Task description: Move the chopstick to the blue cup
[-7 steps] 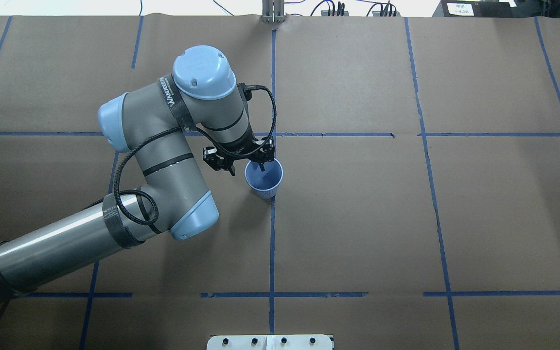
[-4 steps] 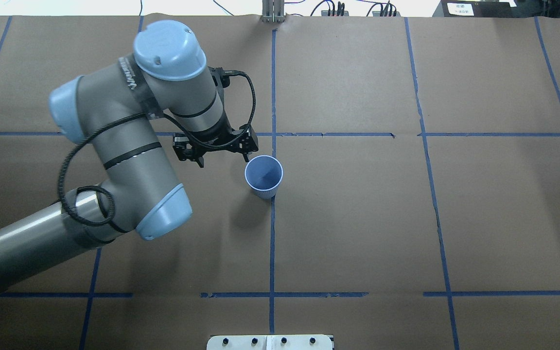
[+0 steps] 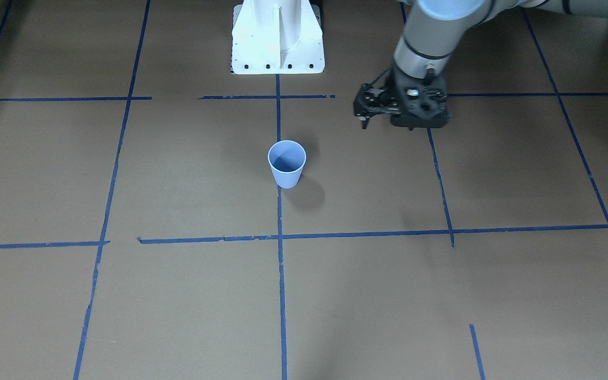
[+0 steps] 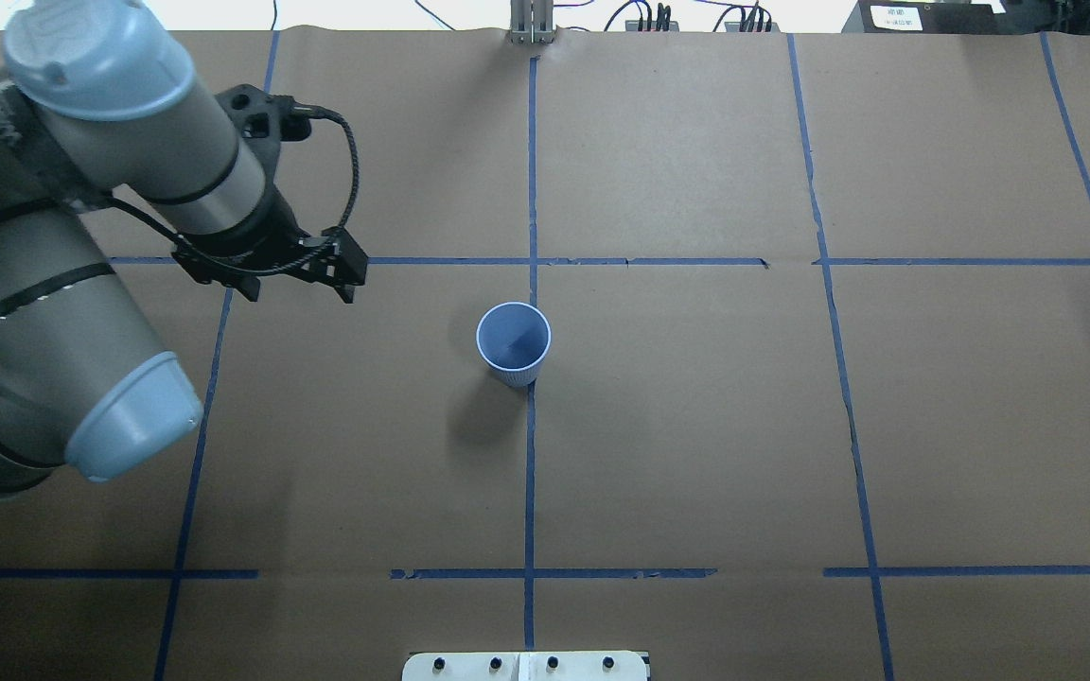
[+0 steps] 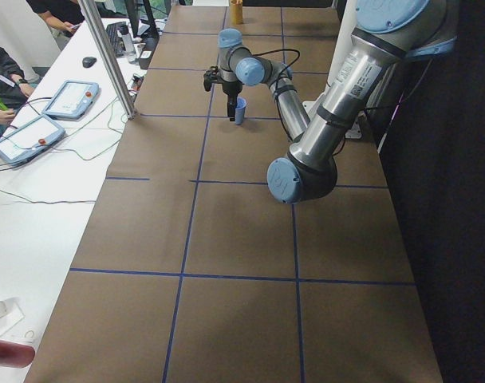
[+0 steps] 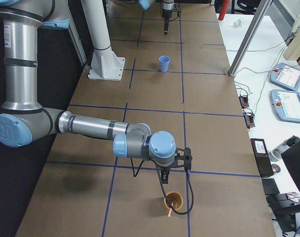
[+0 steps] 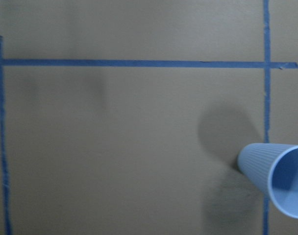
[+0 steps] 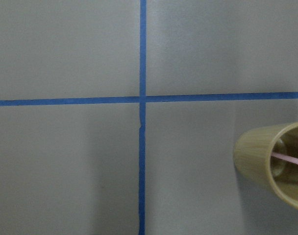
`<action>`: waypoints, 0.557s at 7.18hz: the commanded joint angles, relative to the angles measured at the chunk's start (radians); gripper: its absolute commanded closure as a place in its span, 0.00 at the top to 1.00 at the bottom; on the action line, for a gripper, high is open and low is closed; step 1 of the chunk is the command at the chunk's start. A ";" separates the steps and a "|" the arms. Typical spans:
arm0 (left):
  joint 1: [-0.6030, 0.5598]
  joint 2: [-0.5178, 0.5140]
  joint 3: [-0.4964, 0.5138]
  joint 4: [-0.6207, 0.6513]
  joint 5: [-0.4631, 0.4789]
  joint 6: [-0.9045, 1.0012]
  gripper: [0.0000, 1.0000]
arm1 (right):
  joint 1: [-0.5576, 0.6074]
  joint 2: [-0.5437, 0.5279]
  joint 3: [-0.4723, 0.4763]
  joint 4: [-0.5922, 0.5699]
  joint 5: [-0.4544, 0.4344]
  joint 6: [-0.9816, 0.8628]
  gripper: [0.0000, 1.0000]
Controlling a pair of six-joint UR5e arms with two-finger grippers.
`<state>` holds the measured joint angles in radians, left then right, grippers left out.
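Note:
The blue cup (image 4: 514, 345) stands upright at the table's middle on a tape line, and its inside looks empty; it also shows in the front view (image 3: 286, 163) and at the left wrist view's right edge (image 7: 281, 176). My left gripper (image 4: 300, 288) is open and empty, raised well to the cup's left and apart from it. One pale pink chopstick (image 6: 171, 208) leans in a tan cup (image 6: 173, 201) near the table's right end; the right wrist view shows the stick (image 8: 288, 159) inside it. My right gripper (image 6: 162, 185) hangs beside that tan cup; I cannot tell if it is open.
The white robot base (image 3: 277, 37) stands at the table's robot side. Blue tape lines grid the brown paper. A metal post (image 6: 248, 34) and a side table with teach pendants (image 6: 288, 98) stand beyond the far edge.
My left gripper has lifted off the blue cup's rim and swung away to the left, still open. The cup has not moved.

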<state>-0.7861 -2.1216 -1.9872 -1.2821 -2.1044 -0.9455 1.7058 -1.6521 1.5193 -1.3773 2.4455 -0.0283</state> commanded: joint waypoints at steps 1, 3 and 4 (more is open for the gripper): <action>-0.024 0.026 -0.018 0.003 -0.005 0.034 1.00 | 0.020 0.053 -0.089 0.086 -0.016 -0.012 1.00; -0.022 0.028 -0.018 0.004 -0.028 0.031 1.00 | 0.029 0.153 -0.222 0.078 -0.016 -0.126 1.00; -0.019 0.026 -0.016 0.004 -0.028 0.025 1.00 | 0.037 0.181 -0.272 0.078 -0.017 -0.163 1.00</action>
<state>-0.8080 -2.0953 -2.0040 -1.2780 -2.1287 -0.9154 1.7342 -1.5143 1.3157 -1.2977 2.4305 -0.1320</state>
